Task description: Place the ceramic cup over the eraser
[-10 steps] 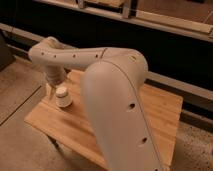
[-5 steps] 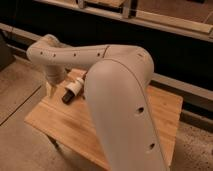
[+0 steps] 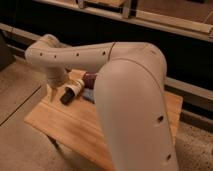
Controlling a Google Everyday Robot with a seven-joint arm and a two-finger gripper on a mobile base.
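ceramic cup (image 3: 72, 91) is tipped on its side over the left rear of the wooden counter (image 3: 70, 132), dark mouth facing front-left. pincer (image 3: 52, 93) sits just left of it, under the arm's wrist; can't tell if it's spread or pinching. dark maroon object (image 3: 90, 80) just behind the cup
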